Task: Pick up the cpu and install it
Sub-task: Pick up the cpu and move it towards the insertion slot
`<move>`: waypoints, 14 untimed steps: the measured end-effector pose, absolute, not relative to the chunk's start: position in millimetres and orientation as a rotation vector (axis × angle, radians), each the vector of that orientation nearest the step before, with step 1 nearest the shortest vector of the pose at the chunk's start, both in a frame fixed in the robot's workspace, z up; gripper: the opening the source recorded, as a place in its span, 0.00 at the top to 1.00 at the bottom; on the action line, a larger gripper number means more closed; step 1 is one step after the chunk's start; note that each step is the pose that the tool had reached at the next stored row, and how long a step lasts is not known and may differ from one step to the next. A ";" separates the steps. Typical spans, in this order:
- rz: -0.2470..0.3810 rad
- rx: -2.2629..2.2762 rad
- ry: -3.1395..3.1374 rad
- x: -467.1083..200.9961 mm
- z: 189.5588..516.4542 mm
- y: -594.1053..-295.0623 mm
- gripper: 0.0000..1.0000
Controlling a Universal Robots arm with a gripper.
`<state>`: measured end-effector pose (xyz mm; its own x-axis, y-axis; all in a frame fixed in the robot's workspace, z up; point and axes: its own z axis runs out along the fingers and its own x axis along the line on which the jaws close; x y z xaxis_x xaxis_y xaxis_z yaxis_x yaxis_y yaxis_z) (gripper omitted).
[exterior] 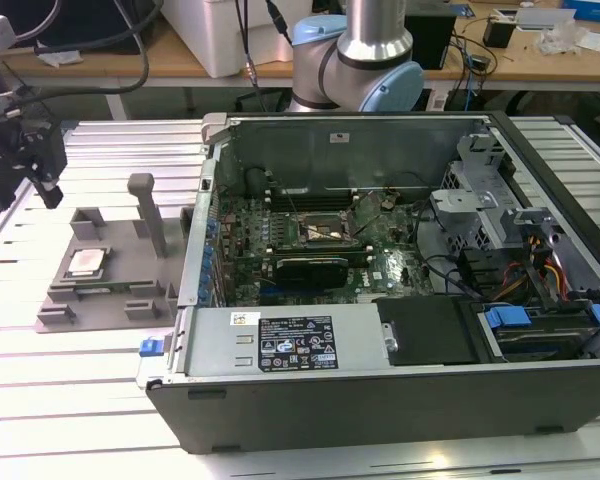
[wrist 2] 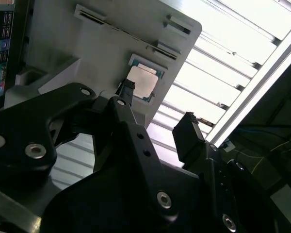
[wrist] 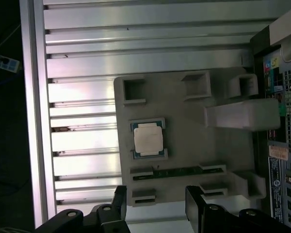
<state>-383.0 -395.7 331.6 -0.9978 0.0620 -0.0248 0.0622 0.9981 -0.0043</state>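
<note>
1. Step in hand: pickup, approach stage. The cpu [exterior: 85,262] is lying flat, silver plate up, in a shallow pocket of the grey fixture [exterior: 110,295], which is sitting on the slatted counter [exterior: 60,380].
2. The end effector [exterior: 48,190] is hanging above the fixture, off to one side of the cpu pocket, and touching nothing.
3. In both wrist views the end effector [wrist 2: 158,101] [wrist: 157,194] is released: the fingers [wrist 2: 127,90] are standing wide apart with only fixture and counter showing between them.
4. Judgement: install is not begun, since the cpu [wrist: 148,138] is sitting in the fixture [wrist: 184,121]. The open case [exterior: 380,400] is standing just beside the fixture, on the exterior view's right, with the socket [exterior: 325,232] inside. I cannot tell the socket's state.
5. Judgement: the grasp is calling for the fingers to be centred over the cpu [wrist 2: 141,81] and squared to two opposite edges. The chip is thin and recessed, so the fingers are needing to come low without striking the pocket walls.
</note>
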 end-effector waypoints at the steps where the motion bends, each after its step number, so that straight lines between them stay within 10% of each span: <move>1: -0.008 0.097 3.116 -383.0 329.8 -395.7 0.40; 14: -0.008 0.097 3.116 -383.0 312.7 -395.5 0.40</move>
